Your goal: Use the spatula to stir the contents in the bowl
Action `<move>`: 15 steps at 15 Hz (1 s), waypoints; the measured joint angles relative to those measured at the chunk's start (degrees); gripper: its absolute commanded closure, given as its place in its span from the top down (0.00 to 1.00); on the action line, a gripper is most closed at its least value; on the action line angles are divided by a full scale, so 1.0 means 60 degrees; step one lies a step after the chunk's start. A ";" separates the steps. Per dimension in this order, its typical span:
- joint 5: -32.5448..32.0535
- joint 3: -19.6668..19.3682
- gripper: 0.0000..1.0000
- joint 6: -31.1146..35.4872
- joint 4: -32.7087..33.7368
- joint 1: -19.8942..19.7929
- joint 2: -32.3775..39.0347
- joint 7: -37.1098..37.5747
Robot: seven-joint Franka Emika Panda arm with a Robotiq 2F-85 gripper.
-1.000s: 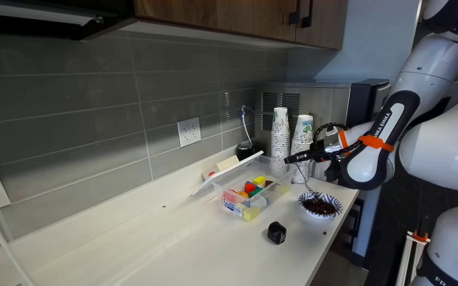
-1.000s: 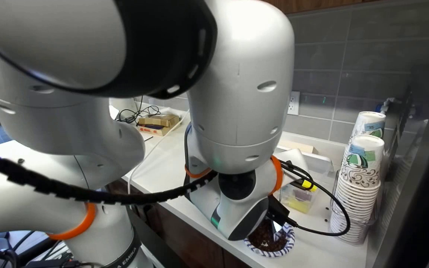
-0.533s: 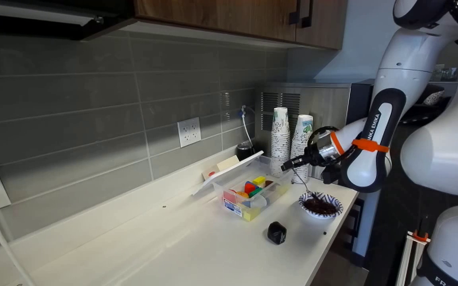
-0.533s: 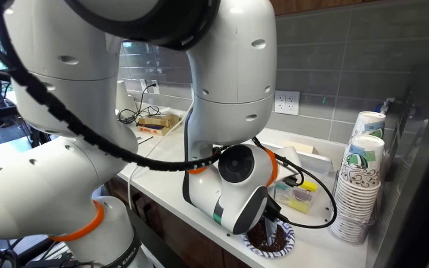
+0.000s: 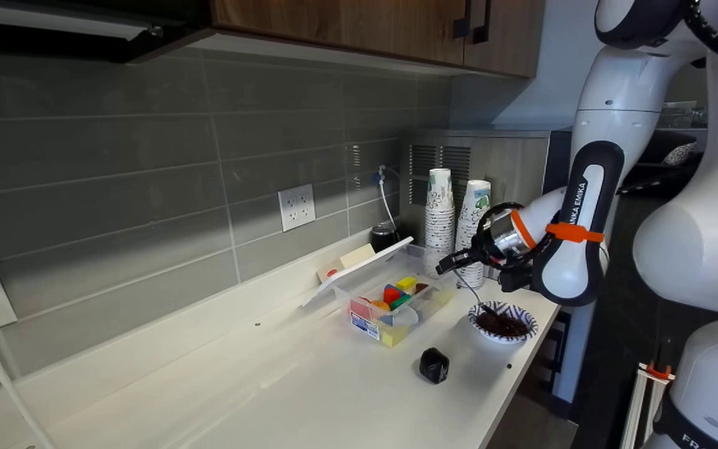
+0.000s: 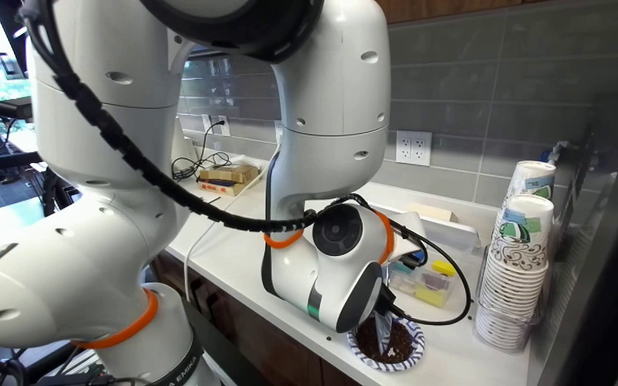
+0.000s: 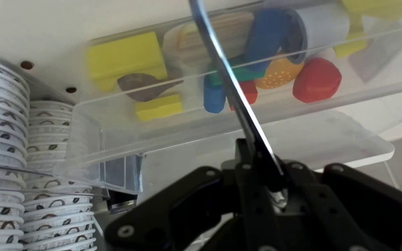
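The bowl (image 5: 501, 339) is small and round with a blue-and-white patterned rim. It stands near the counter's edge and also shows in an exterior view (image 6: 418, 346). Dark brown loose contents (image 5: 510, 325) lie in it. My gripper (image 5: 445, 265) is up and to the left of the bowl, shut on the spatula's handle. The spatula (image 5: 468, 285) is thin and metallic and slants down, its lower end in the bowl's contents; it also shows in an exterior view (image 6: 383, 331). In the wrist view the gripper (image 7: 262, 157) grips the shiny handle (image 7: 218, 57); the bowl is out of view there.
A clear tub (image 5: 364, 325) of coloured pieces, its lid leaning open, stands close to the bowl. Two tall stacks of paper cups (image 5: 439, 218) (image 5: 475, 209) stand behind. A black object (image 5: 434, 366) lies on the counter in front. A wooden cabinet (image 5: 371, 31) hangs above.
In an exterior view my gripper has moved left and slightly down, carrying the spatula's handle with it. The spatula's lower end has shifted a little left within the bowl. The bowl stays in place.
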 measured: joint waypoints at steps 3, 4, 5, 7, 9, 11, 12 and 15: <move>0.0470 -0.0710 0.01 0.0231 -0.0002 0.0967 -0.0008 0.0057; 0.0731 -0.0894 0.01 0.0280 -0.0001 0.1280 -0.0008 0.0057; 0.1027 -0.1060 0.01 0.0335 -0.0002 0.1603 -0.0008 0.0057; 0.1647 -0.1339 0.01 0.0480 -0.0004 0.2225 -0.0008 0.0057; 0.2280 -0.1551 0.01 0.0657 -0.0001 0.2821 -0.0007 0.0057; 0.2844 -0.1744 0.01 0.0811 0.0006 0.3379 -0.0007 0.0057; 0.3087 -0.1847 0.22 0.0876 0.0010 0.3641 -0.0004 0.0056; 0.3678 -0.2199 0.46 0.0951 0.0017 0.4340 0.0012 0.0037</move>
